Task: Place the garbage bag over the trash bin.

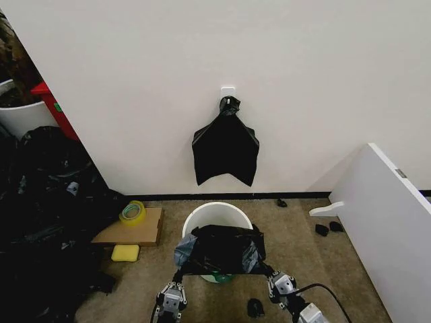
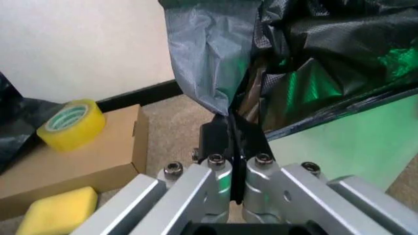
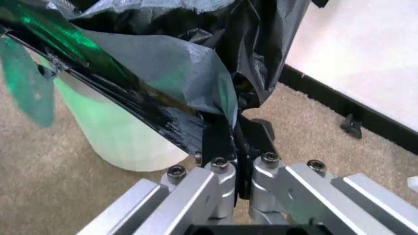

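The trash bin (image 1: 217, 214) is a round cream-white bucket standing on the carpet in front of the wall. The glossy black garbage bag (image 1: 221, 249) is stretched across its near rim and covers the front part of the opening. The far part of the opening stays uncovered. My left gripper (image 1: 178, 274) is shut on the bag's lower left corner, and my right gripper (image 1: 268, 272) is shut on the lower right corner. In the left wrist view the left gripper (image 2: 234, 143) pinches the bag (image 2: 294, 68) beside the bin (image 2: 339, 147). In the right wrist view the right gripper (image 3: 236, 142) pinches the bag (image 3: 163, 63) next to the bin (image 3: 124, 132).
A knotted black bundle (image 1: 225, 145) hangs on the wall above the bin. To the left lie a heap of black bags (image 1: 40, 222), a cardboard box (image 1: 131, 229) with a yellow tape roll (image 1: 133, 212), and a yellow sponge (image 1: 125, 252). A white board (image 1: 387, 222) leans at the right.
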Robot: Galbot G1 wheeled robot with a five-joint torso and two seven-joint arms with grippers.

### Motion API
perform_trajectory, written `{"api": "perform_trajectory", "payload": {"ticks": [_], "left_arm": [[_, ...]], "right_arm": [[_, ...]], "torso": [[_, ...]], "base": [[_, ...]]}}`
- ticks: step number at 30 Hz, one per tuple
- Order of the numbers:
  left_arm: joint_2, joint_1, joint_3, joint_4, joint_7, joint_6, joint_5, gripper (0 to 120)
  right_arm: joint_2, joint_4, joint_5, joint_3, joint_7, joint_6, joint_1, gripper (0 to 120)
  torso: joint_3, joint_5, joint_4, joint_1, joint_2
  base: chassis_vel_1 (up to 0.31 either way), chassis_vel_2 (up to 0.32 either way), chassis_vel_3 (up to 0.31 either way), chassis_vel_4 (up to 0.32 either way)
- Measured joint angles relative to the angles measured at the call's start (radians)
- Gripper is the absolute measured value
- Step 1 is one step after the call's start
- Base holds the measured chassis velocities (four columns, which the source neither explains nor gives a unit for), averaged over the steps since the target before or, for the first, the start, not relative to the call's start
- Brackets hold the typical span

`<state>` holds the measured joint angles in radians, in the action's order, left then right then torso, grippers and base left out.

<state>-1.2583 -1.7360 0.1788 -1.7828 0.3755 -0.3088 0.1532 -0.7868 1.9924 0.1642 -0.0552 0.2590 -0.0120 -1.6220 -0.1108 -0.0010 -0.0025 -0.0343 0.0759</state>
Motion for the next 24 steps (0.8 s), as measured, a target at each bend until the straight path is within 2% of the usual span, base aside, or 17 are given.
{"api": "perform_trajectory", "payload": {"ticks": [5, 10, 21, 23, 24], "left_arm": [[-0.006, 0.010, 0.002, 0.008, 0.001, 0.011, -0.015, 0], [-0.013, 0.022, -0.009, 0.013, 0.017, 0.056, -0.062, 0], [-0.012, 0.028, -0.033, -0.007, 0.051, 0.070, -0.093, 0], [-0.004, 0.019, -0.039, -0.034, 0.076, 0.084, -0.092, 10], [-0.004, 0.019, -0.039, -0.034, 0.076, 0.084, -0.092, 10]], "right_arm": [[-0.021, -0.024, -0.001, 0.001, -0.002, -0.006, 0.031, 0], [-0.051, -0.078, 0.045, 0.014, -0.007, -0.019, 0.074, 0], [-0.061, -0.064, 0.129, 0.015, -0.037, -0.050, 0.064, 0], [-0.055, -0.055, 0.134, 0.012, -0.042, -0.058, 0.051, 10], [-0.055, -0.055, 0.134, 0.012, -0.042, -0.058, 0.051, 10]], "torso": [[0.000, 0.0009, 0.0001, 0.000, 0.000], [0.000, 0.0007, 0.0001, 0.000, 0.000], [0.000, 0.0005, -0.0001, 0.000, 0.000], [0.000, 0.0005, -0.0003, 0.000, 0.000], [0.000, 0.0005, -0.0003, 0.000, 0.000]], "base": [[0.000, 0.000, 0.000, 0.000], [0.000, 0.000, 0.000, 0.000], [0.000, 0.000, 0.000, 0.000], [0.000, 0.000, 0.000, 0.000], [0.000, 0.000, 0.000, 0.000]]}}
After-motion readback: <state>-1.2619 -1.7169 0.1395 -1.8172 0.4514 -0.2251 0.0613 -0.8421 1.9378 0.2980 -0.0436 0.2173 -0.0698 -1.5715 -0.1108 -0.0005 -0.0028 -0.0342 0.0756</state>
